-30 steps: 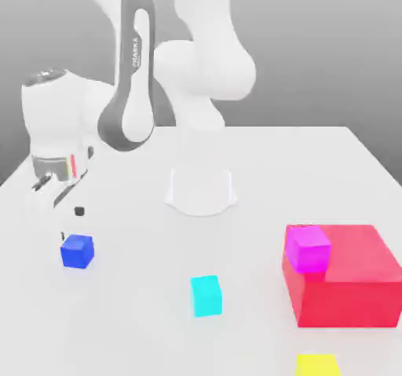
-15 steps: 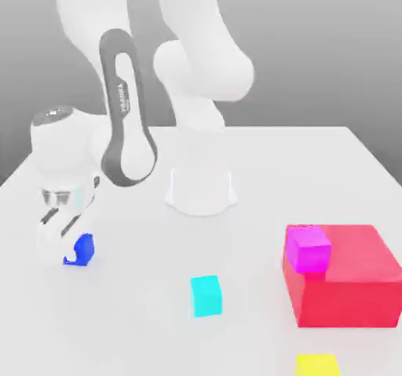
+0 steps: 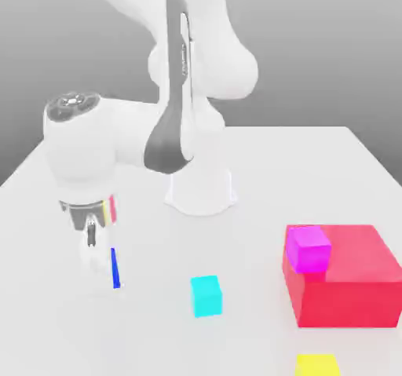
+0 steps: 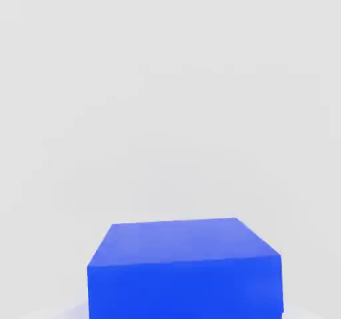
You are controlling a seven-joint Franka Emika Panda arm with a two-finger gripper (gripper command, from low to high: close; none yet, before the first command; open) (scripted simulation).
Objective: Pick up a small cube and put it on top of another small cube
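Looking at your setup, the biggest thing is the white table (image 3: 330, 162), with the white arm (image 3: 188, 68) rising from its round base (image 3: 200, 194) at the back and bending down toward the exterior view's left. Next down in size is the red block (image 3: 345, 288) on the exterior view's right, and you've got a magenta cube (image 3: 307, 249) sitting on its near-left top corner. A cyan cube (image 3: 206, 296) rests on the table between the red block and the arm's hand, well apart from both, and a yellow cube (image 3: 317, 364) pokes in at the bottom edge, near the red block. Your gripper (image 3: 100, 276) points straight down at the table on the exterior view's left, and just a thin strip of the blue cube (image 3: 115, 269) shows beside a finger, so the cube sits right at the fingers. In the hand view the blue cube (image 4: 184, 269) looms close. Honestly, you can't tell whether the fingers are clamped on it or just around it.
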